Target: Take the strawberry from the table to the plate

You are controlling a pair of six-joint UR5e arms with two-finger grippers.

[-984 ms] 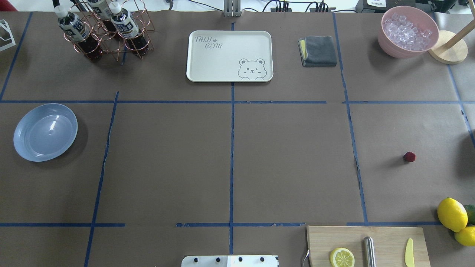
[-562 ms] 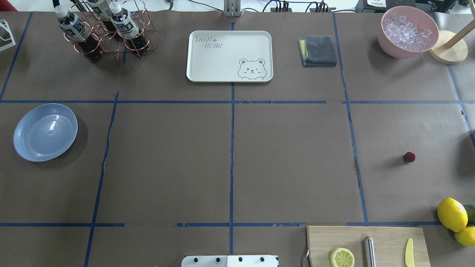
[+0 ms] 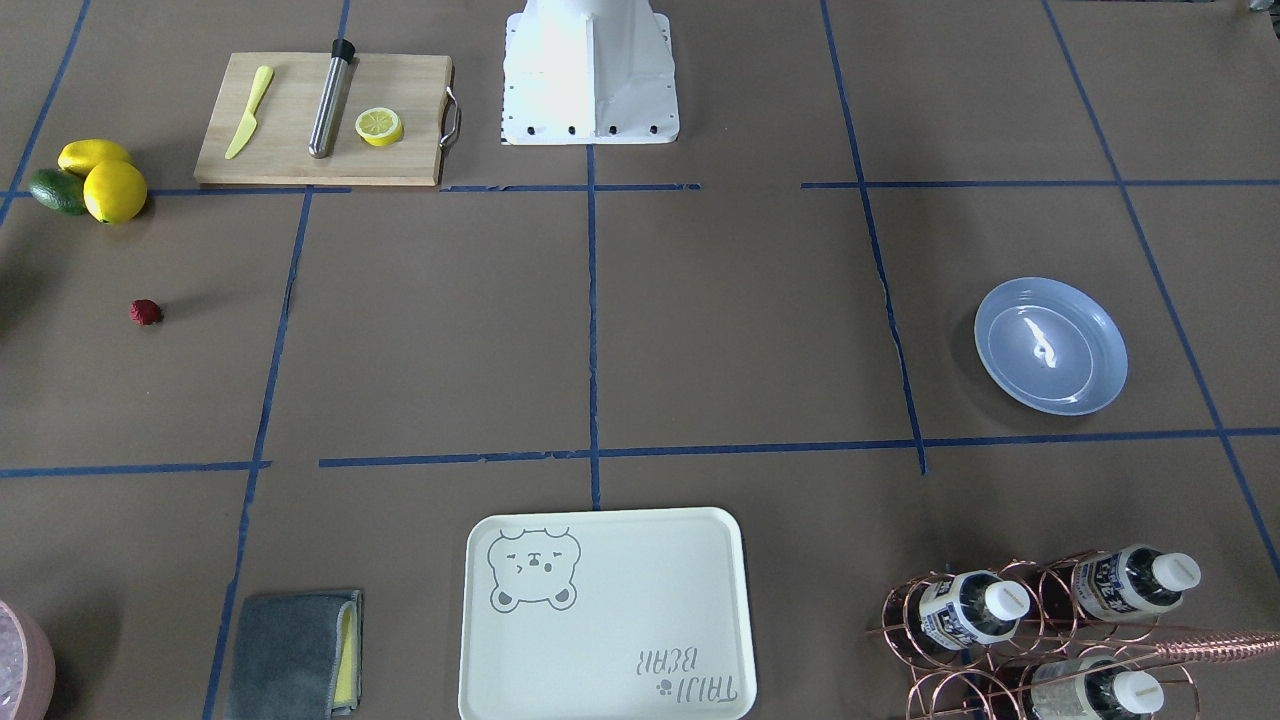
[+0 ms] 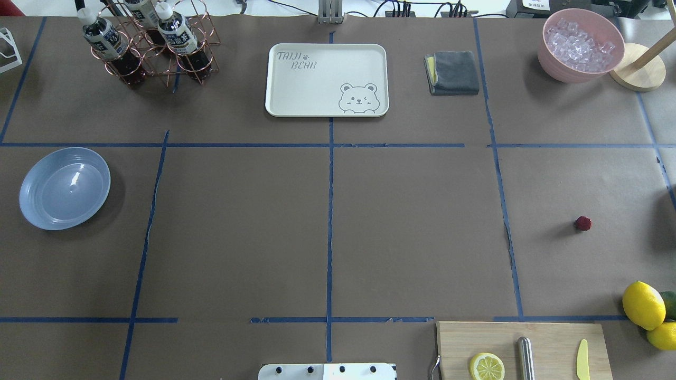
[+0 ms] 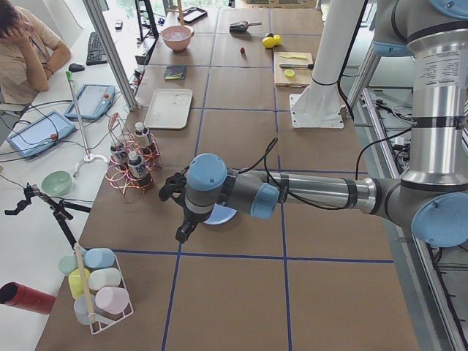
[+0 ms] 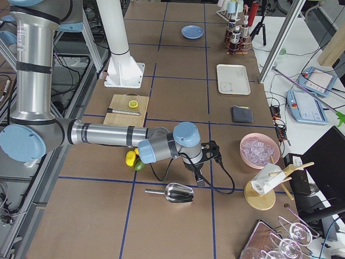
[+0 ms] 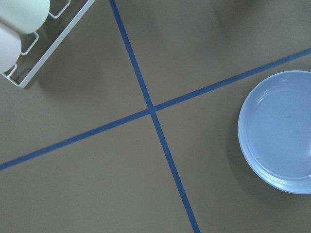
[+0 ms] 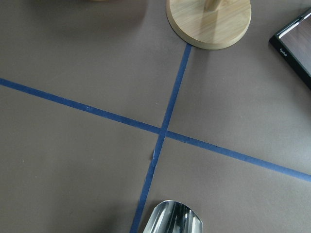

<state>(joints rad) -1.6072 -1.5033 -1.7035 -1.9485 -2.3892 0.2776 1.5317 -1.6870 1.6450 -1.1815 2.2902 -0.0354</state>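
Note:
The strawberry (image 4: 583,223) is a tiny dark-red berry lying alone on the brown paper table (image 4: 237,237), at the right; it also shows in the front-facing view (image 3: 145,312). The light blue plate (image 4: 64,188) sits bare far off at the left (image 3: 1050,345). In the exterior left view my left gripper (image 5: 180,234) hangs near the plate (image 5: 221,216), over the left part of the table. In the exterior right view my right gripper (image 6: 199,181) hovers over the right part of the table. Both grippers are open. The left wrist view catches the plate (image 7: 279,131) at its right edge.
A cutting board (image 4: 520,348) with a lemon half, a metal bar and a yellow knife lies near the robot's base. Two lemons (image 4: 643,305) and an avocado sit close to the strawberry. The bear tray (image 4: 326,79), grey cloth (image 4: 453,72), bottle rack (image 4: 150,42) and ice bowl (image 4: 581,45) line the far side. A metal scoop (image 6: 178,193) lies under the right arm.

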